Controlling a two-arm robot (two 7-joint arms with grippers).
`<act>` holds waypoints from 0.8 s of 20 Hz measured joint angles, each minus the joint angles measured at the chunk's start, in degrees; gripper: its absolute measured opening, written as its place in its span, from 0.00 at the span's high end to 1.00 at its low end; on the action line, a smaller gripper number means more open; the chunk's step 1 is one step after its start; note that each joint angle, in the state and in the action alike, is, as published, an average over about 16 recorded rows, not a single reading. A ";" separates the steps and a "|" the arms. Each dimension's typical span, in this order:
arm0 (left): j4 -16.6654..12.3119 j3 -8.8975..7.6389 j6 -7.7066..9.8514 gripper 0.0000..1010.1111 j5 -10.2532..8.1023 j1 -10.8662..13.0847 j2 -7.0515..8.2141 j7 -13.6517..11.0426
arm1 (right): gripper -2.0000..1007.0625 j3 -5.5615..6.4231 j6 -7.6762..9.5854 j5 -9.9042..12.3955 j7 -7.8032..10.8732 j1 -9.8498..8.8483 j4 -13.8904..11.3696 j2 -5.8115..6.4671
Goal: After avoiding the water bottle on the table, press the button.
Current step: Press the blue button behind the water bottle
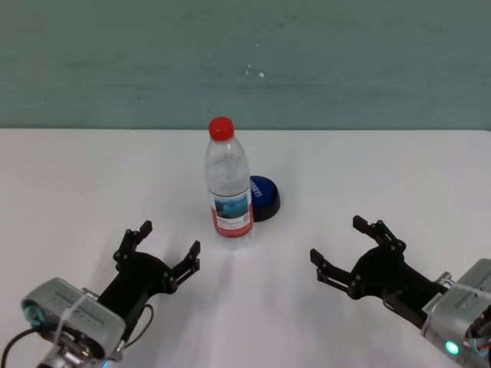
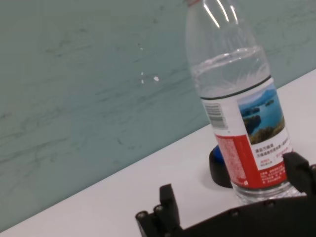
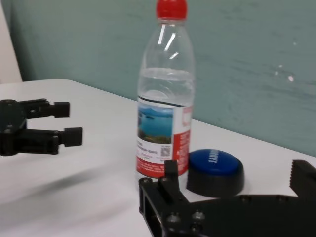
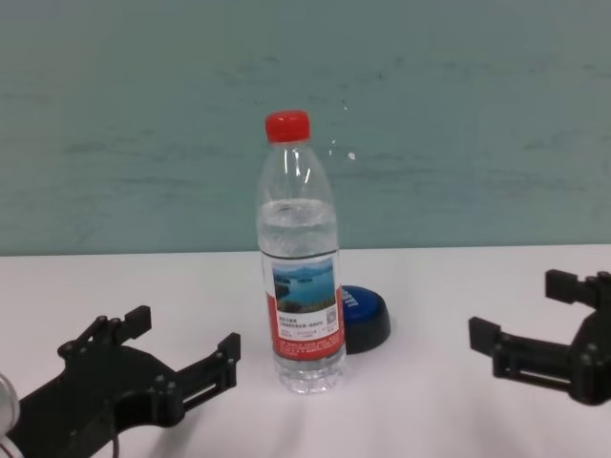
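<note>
Standing between both wide-open, empty tools [image 1: 167, 245] [image 1: 355, 247], water bottle [image 1: 228, 188] screens button [image 1: 264, 196].

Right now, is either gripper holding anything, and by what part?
Nothing is held: the left gripper and right gripper are open, apart from the clear plastic red-capped water bottle.

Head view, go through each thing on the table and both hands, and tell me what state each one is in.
water bottle: upright, red cap on, partly filled, standing in front of the button.
button: on the table, untouched, partly hidden behind the bottle.
left hand: open, holding nothing, near side, left of the bottle.
right hand: open, holding nothing, near side, right of the bottle.
</note>
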 joint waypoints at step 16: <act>0.00 0.00 0.00 0.01 0.00 0.00 0.00 0.00 | 0.00 1.12 1.01 2.04 0.41 4.49 4.88 -0.47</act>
